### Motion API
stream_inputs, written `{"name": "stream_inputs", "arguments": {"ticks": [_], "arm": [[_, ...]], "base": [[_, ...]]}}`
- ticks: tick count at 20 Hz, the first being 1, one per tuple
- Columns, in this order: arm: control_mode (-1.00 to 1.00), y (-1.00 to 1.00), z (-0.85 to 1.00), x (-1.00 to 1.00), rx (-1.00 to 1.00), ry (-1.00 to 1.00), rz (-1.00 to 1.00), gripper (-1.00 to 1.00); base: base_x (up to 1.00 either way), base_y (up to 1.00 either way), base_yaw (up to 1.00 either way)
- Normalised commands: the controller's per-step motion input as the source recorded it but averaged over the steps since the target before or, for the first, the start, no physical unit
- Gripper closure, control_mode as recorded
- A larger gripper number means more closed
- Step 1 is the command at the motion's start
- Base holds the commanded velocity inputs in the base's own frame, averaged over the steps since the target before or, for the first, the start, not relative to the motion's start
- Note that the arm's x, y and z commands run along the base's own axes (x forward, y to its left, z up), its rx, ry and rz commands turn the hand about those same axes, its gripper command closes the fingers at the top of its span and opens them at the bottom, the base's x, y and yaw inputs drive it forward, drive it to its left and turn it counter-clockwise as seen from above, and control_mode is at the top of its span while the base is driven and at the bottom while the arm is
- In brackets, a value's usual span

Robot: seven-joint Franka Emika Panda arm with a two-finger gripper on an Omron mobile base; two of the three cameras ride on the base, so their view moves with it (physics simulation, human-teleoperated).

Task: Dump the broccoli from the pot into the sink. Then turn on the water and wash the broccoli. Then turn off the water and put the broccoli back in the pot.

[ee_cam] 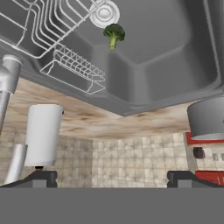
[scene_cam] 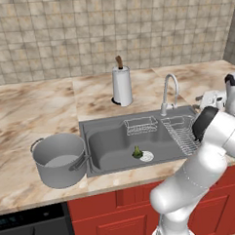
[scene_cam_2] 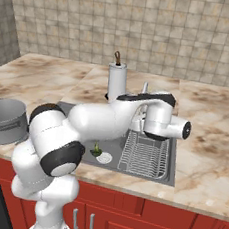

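From the left base view, the white arm (scene_cam: 200,169) comes up from the lower right, bends over the counter edge and runs off the right side of the picture, but the hand end still shows near the faucet. The broccoli (scene_cam: 137,151) sits on the floor of the sink (scene_cam: 93,125), just beside the round drain (scene_cam: 147,156). The pot (scene_cam: 59,160) stands upright on the marble counter (scene_cam: 36,109) just left of the sink; its inside looks pale and I can't make out anything in it. The chrome faucet (scene_cam: 169,93) curves up behind the basin, with a paper-towel roll (scene_cam: 122,85) to its left. A wire rack (scene_cam: 141,125) hangs at the back of the basin and a bigger dish rack (scene_cam: 183,134) lies on the right, partly behind the arm.

The right base view is mostly robot. The arm stretches sideways across the sink, elbow low on the left, forearm reaching right over the dish rack (scene_cam_2: 144,155). It hides most of the basin and nearly all of the faucet. The broccoli (scene_cam_2: 97,149) just peeks out under the forearm beside the drain (scene_cam_2: 104,158). The pot (scene_cam_2: 6,121) is cut off at the left edge.

The hand view is flipped, sink up top. The gripper (ee_cam: 112,178) has its two tips spread wide apart with nothing between them. The broccoli (ee_cam: 113,35) lies in the basin near the drain (ee_cam: 104,13), well apart from the tips. The paper-towel roll (ee_cam: 43,134) and a slice of the pot (ee_cam: 208,117) show too.
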Motion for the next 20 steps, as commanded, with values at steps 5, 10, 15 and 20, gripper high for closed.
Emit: {"name": "stream_inputs", "arguments": {"ticks": [5, 10, 15, 20], "arm": [[-1.00, -0.21, -0.17, 0.23, 0.07, 0.00, 0.01, -1.00], [-1.00, -0.23, -0.12, 0.22, 0.08, 0.00, 0.00, -1.00], [-1.00, -0.16, -0.07, 0.27, 0.07, 0.00, 0.00, -1.00], [-1.00, -0.03, -0.04, 0.27, 0.06, 0.00, 0.02, -1.00]], "base": [[0.00, 0.00, 0.00], [0.00, 0.00, 0.00], [0.00, 0.00, 0.00], [0.00, 0.00, 0.00]]}}
